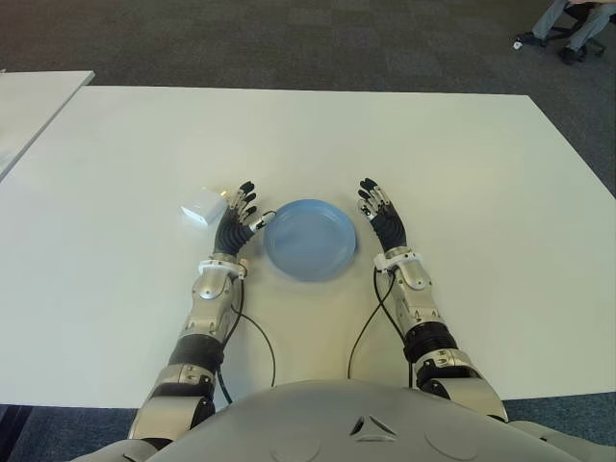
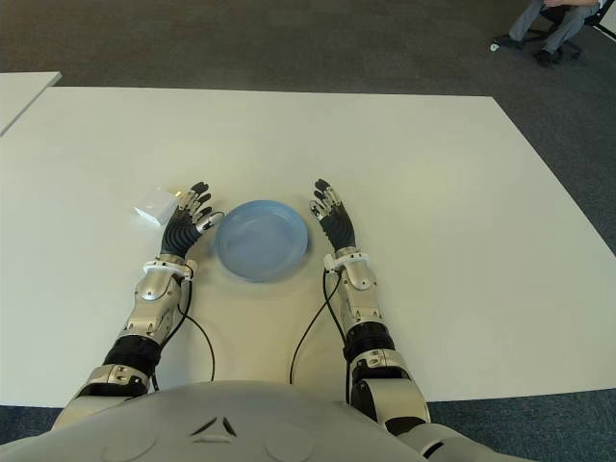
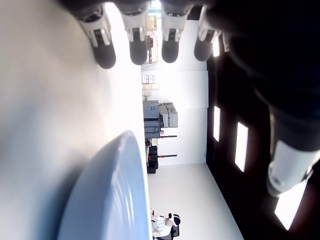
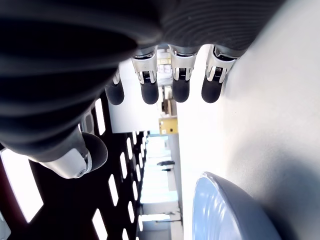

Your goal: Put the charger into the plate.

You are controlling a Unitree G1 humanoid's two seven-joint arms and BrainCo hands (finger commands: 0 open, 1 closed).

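fingers (image 1: 246, 198) of left hand (image 1: 234, 223) spread, empty, charger (image 1: 203, 207) at ten o'clock; could shove it away from plate (image 1: 310, 239).

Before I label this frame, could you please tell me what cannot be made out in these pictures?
- Charger: its plug side and whether the left hand touches it; the fingers overlap it in both eye views, and the left wrist view misses it.
- Plate: its inside in both wrist views, which catch only its rim edge-on.
- Right hand: whether it touches the table.
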